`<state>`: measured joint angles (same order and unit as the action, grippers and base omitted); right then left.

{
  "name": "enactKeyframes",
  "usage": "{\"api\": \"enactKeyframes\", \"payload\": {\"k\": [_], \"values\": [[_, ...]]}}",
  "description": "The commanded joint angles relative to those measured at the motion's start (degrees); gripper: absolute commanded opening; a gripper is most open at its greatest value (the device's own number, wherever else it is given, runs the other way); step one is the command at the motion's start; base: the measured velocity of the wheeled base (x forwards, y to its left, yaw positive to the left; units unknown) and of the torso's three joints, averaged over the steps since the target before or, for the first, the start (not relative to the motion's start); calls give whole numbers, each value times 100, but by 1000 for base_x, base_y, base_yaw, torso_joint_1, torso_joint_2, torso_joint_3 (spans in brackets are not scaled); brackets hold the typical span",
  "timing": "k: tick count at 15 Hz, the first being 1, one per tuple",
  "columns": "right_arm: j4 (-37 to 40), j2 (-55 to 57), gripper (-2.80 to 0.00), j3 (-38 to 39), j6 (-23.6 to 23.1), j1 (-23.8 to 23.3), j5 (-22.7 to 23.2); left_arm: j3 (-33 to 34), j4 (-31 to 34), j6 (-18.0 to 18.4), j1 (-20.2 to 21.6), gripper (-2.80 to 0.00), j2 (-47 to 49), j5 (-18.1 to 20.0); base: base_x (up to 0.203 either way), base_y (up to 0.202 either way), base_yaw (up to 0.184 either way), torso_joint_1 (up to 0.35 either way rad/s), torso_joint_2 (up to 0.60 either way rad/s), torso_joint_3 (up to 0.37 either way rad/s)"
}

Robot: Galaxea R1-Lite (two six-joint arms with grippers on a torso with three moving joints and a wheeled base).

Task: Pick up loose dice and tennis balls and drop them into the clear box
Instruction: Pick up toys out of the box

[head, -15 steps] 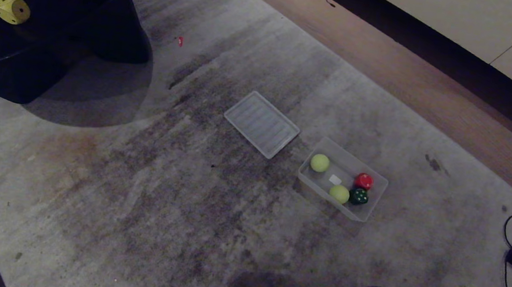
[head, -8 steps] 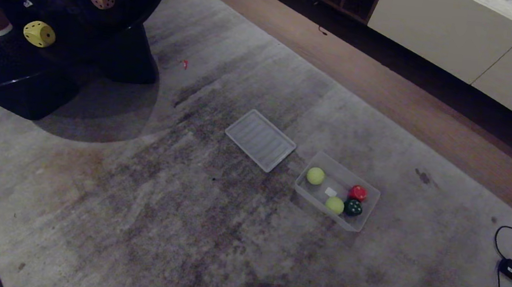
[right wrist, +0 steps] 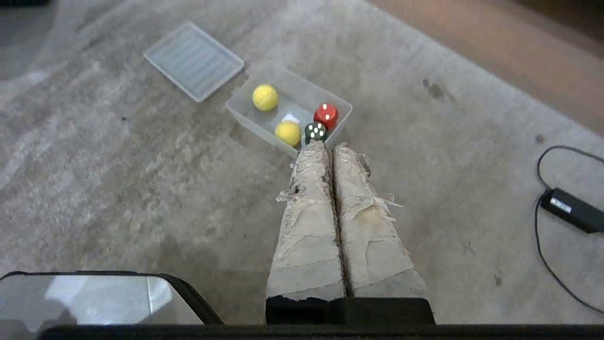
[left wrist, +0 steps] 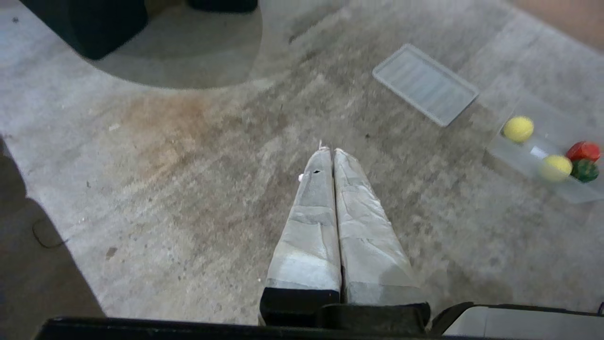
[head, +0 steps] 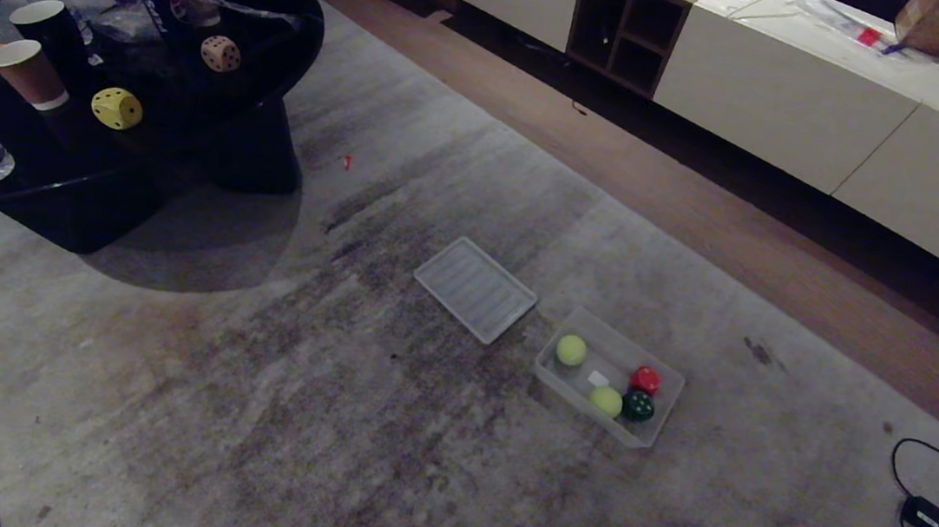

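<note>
While 2 dice [head: 118,108] sit tabled | clear box [head: 653,423]: 2 balls, 2 dice

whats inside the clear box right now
The clear box holds two tennis balls, a red die, a green die and a small white scrap. Nothing covers it, so its floor shows.

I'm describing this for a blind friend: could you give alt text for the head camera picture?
A clear box on a grey carpet holds two tennis balls, a red die and a green die, its lid lying beside it. A yellow die and a beige die sit on a black table.
</note>
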<state>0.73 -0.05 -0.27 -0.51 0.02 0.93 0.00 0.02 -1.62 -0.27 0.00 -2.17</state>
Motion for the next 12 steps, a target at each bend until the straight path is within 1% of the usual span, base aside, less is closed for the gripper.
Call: {"api": "enactKeyframes", "payload": {"k": [1, 12], "values": [[-3, 14, -280, 0, -2, 6, 3, 9, -2, 3, 0, -280, 9, -3, 0, 0, 0, 2, 2, 205], [-3, 14, -280, 0, -2, 6, 3, 9, -2, -5, 0, -280, 9, -3, 0, 0, 0, 2, 3, 202]]}}
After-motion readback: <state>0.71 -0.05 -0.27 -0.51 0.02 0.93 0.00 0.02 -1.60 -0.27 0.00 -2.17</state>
